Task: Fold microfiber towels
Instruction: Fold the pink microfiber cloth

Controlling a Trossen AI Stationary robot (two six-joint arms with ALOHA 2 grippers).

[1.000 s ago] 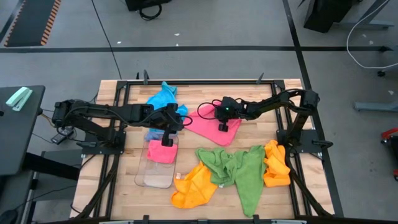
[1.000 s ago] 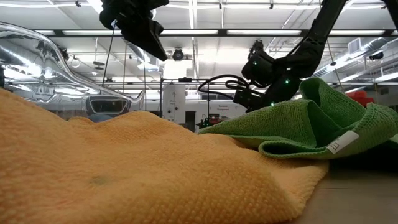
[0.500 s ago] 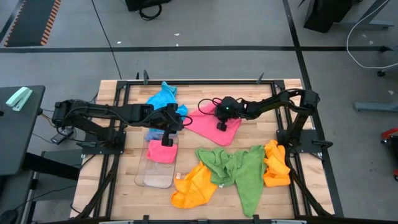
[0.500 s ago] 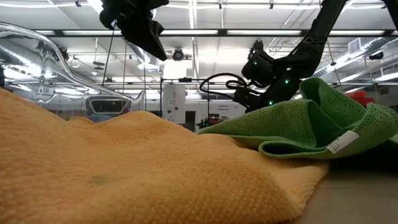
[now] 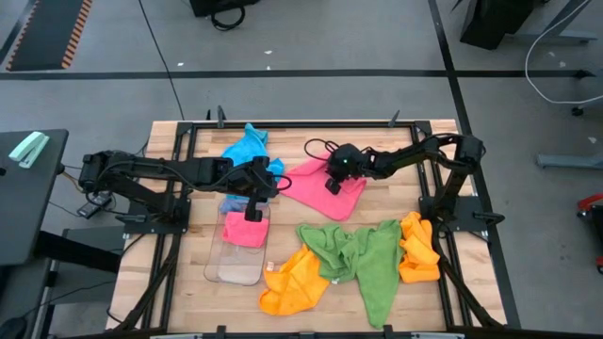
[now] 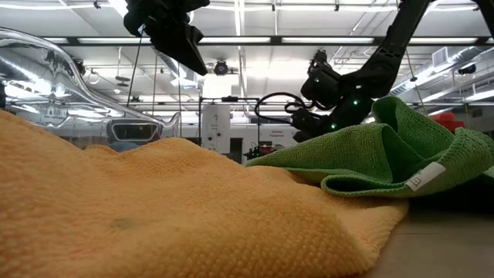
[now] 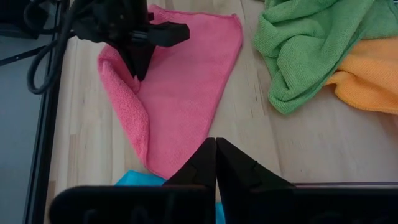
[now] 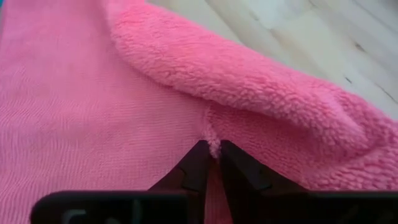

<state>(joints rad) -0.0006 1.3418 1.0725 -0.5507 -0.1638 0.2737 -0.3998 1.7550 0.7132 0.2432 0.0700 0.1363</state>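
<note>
- Microfiber towels lie spread over the wooden table [image 5: 188, 282]: a pink towel [image 5: 316, 193] at upper centre of the high view, a blue towel [image 5: 247, 147] to its left near the far edge, a green towel [image 5: 363, 254] at lower centre, and orange towels at lower centre [image 5: 292, 281] and lower right [image 5: 417, 247].
- Right gripper [image 5: 332, 183] rests on the pink towel; its fingers [image 8: 196, 163] are part open at a raised fold of the fleecy cloth, one border rolled over into a thick ridge.
- Left gripper [image 5: 254, 213] hangs over a clear plastic tray [image 5: 236, 268] at centre left, fingers [image 7: 202, 163] closed on nothing; a small folded pink towel [image 5: 245, 229] lies in the tray.
- Green and orange heaps overlap, crumpled, close below the pink towel.
- Bare wood shows along the left side and the lower left corner; a black frame [image 5: 283, 124] borders the table.
- Low view: looped orange pile [image 6: 154, 208] fills the foreground, green [image 6: 386, 154] draped over it.
</note>
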